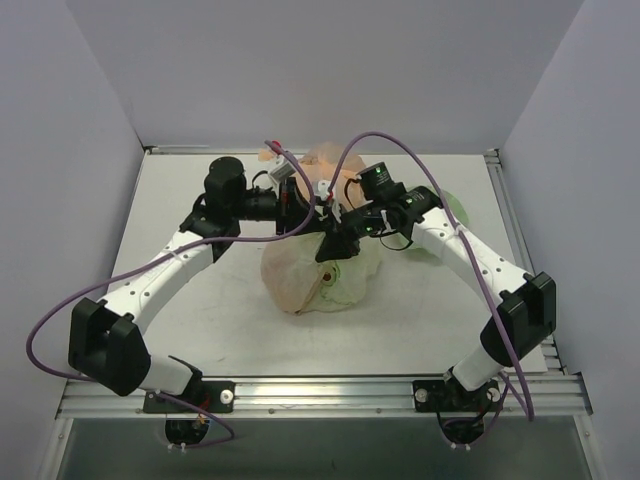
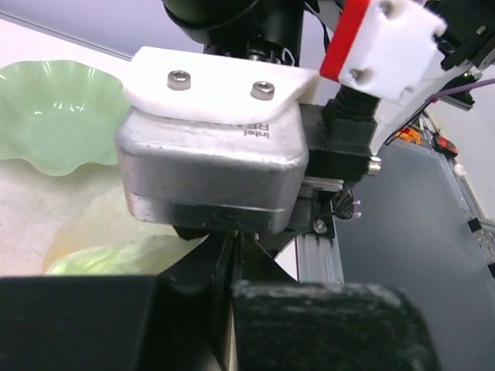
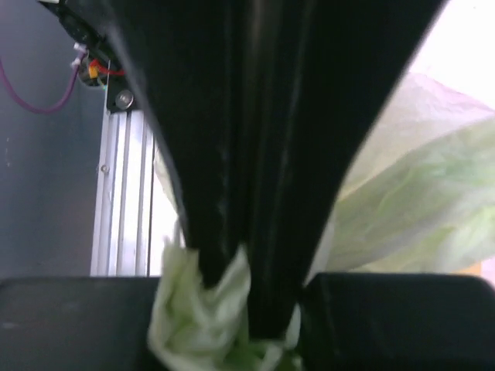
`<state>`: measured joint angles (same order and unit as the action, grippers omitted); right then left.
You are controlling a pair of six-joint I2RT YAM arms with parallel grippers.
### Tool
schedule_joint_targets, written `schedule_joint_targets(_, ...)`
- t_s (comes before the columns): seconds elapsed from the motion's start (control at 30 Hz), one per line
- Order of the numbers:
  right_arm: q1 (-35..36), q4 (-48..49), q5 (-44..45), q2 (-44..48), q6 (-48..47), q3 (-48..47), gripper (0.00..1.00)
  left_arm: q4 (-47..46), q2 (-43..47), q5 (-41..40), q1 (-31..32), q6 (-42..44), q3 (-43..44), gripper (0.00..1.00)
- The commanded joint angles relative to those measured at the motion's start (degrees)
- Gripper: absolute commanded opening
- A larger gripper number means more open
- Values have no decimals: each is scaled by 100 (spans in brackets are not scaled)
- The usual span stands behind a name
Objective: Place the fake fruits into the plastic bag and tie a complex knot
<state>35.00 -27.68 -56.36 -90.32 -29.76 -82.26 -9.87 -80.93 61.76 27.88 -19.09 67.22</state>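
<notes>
Top view, 6 o'clock: both arm bases bolted to the near rail. The arms angle inward over the table.

Just past table centre toward 6 o'clock lies the plastic bag, pale green and crumpled. A peach-orange translucent sheet touches it on its 9 o'clock side. The fake fruits cannot be picked out singly.

At centre, above the bag's far edge, the left gripper and right gripper meet tip to tip, too tangled to separate from above.

Left wrist view: its own fingers are dark and blurred, drawn close with only a thin pale strip between them, so they are clenched on bag plastic. Directly ahead and very near is the silver camera housing of the other wrist. Green bag film shows at 8 o'clock.

Right wrist view: its fingers are nearly shut, showing at the bottom corners. Between them is a wad of green bag plastic, and a dark wedge comes down from 12 o'clock. Cannot tell whether this gripper bears on the wad.

Farther out, at 2 o'clock, a wavy-edged green dish lies partly under the right arm. A peach-coloured lump sits at 12 o'clock.
</notes>
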Motion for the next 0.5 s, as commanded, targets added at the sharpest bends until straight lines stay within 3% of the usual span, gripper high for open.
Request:
schedule_joint_targets(0.0,24,17,-200,-108,-56,-194,2,-130,68,-15,-1,107,107,12)
schedule_joint_targets(0.03,7,26,-200,-82,-100,-168,0,62,129,3,-184,142,124,26)
schedule_joint_targets(0.17,-116,26,-226,50,-170,-19,0,371,393,354,-895,108,98,48)
schedule_joint_targets(0.33,-143,17,-331,199,-320,87,0,1361,779,390,-1390,870,124,57)
schedule_joint_targets(0.47,-29,-27,-367,357,-802,263,0,1259,473,170,-1469,872,308,59)
